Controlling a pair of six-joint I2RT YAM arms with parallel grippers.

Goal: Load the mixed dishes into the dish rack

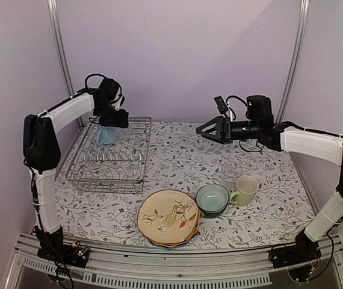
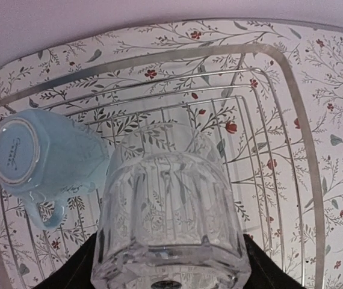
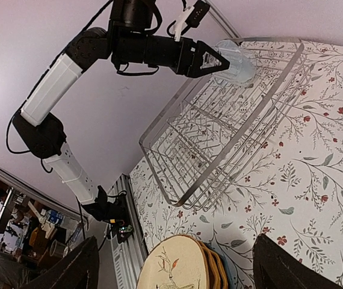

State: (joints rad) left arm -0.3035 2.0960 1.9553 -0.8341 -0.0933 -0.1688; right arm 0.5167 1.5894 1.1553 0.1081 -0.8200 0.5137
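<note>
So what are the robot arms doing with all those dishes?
They are loading dishes into the rack. The left gripper holds a clear glass over the rack, next to a blue mug that already sits in it upside down. The right gripper is open and empty, above the table. The plates, a bowl and a pale mug wait on the table.

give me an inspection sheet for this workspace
surface: floral tablecloth, lying flat
job's things: light blue mug bottom-up in dish rack; bird-patterned plate topping a stack, teal bowl, pale yellow-green mug on the cloth
clutter: nothing seen
grippers: left gripper holds clear glass above rack; right gripper empty, jaws open
cables: black cables looped at both wrists
surroundings: lilac walls, metal poles
</note>
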